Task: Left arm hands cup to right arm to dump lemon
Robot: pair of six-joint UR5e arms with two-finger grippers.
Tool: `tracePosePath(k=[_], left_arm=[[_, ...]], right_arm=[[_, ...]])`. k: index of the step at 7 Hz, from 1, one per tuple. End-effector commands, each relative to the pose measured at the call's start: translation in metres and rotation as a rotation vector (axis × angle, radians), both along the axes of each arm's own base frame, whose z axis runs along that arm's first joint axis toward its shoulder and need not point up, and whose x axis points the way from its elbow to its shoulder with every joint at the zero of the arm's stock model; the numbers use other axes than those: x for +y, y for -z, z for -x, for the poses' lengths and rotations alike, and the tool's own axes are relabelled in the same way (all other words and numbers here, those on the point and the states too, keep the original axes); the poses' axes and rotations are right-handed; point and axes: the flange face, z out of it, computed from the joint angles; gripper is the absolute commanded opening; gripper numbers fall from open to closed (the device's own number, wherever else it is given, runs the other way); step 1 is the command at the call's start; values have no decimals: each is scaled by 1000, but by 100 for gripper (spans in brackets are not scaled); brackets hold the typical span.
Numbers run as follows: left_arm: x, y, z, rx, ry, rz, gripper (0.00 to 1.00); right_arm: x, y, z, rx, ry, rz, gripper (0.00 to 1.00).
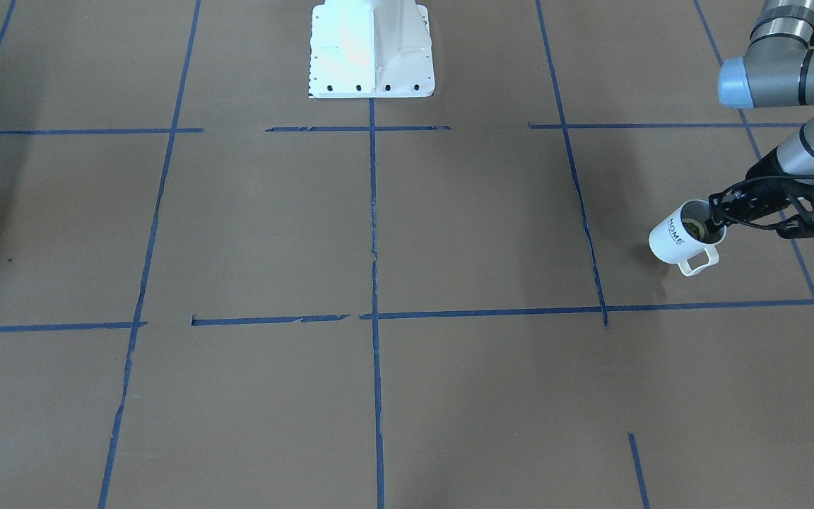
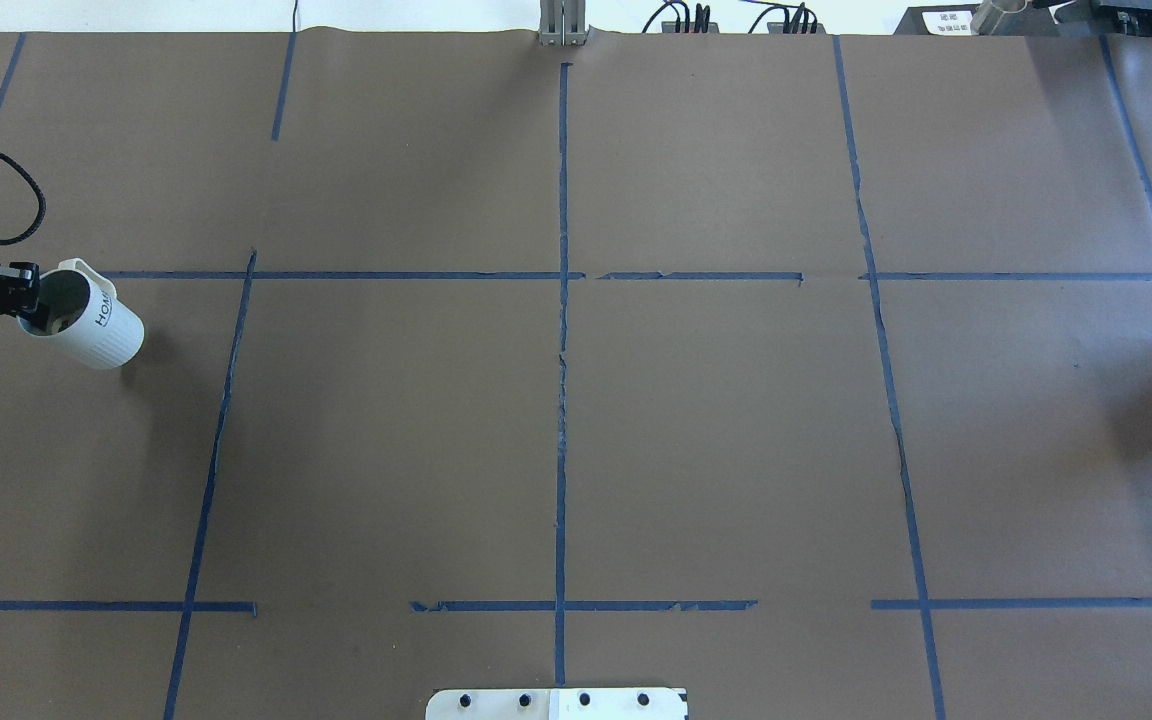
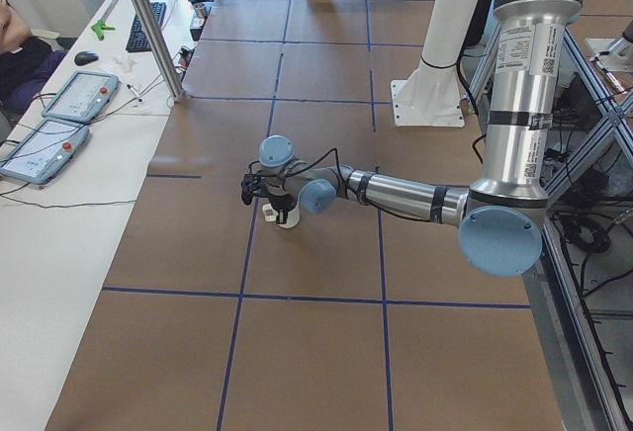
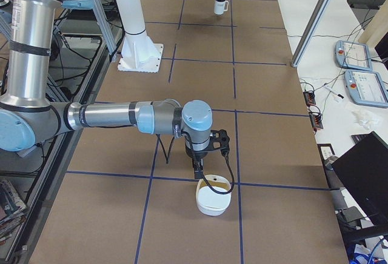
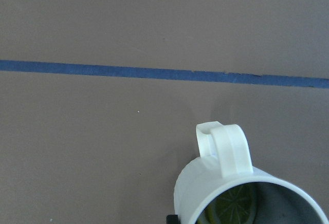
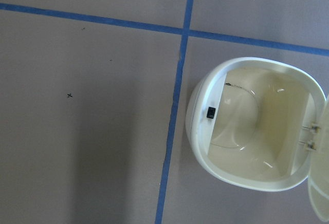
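Note:
The white ribbed cup (image 1: 679,244) with "HOME" on it is at the table's left end, its squared handle pointing away from the robot. My left gripper (image 1: 716,225) is shut on the cup's rim, one finger inside and one outside. The yellow-green lemon (image 5: 234,206) lies in the bottom of the cup (image 5: 226,183). In the overhead view, cup (image 2: 96,325) and left gripper (image 2: 28,300) sit at the left edge. Whether the cup rests on the table or hangs just above it is unclear. My right gripper (image 4: 200,173) shows only in the exterior right view, so I cannot tell its state.
A cream-white bowl (image 6: 257,126) sits on the table under the right gripper, beside a blue tape crossing; it is the same bowl (image 4: 213,200) near the right end. The white robot pedestal (image 1: 372,49) stands at the back middle. Desks with tablets (image 3: 69,100) flank the far edge.

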Motion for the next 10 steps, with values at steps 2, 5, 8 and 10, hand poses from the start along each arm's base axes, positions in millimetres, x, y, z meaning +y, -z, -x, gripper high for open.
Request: tracePosePath(k=[2,5,8,10], left_arm=[[-33,131,-11,0,13,-61,0],[-43,191,-58,29,-53,-122,0],[-61,244,-78,0,-63,-60,0],[-75,260,-94,2,-33,-11,0]], right_arm=[[-16,47,15,-87,34,-279,100],[-107,111,100,-127,156,-474,100],[-130,178,195,-148,-24,-545,99],[-142,248,345,-160,-154,-580,100]])
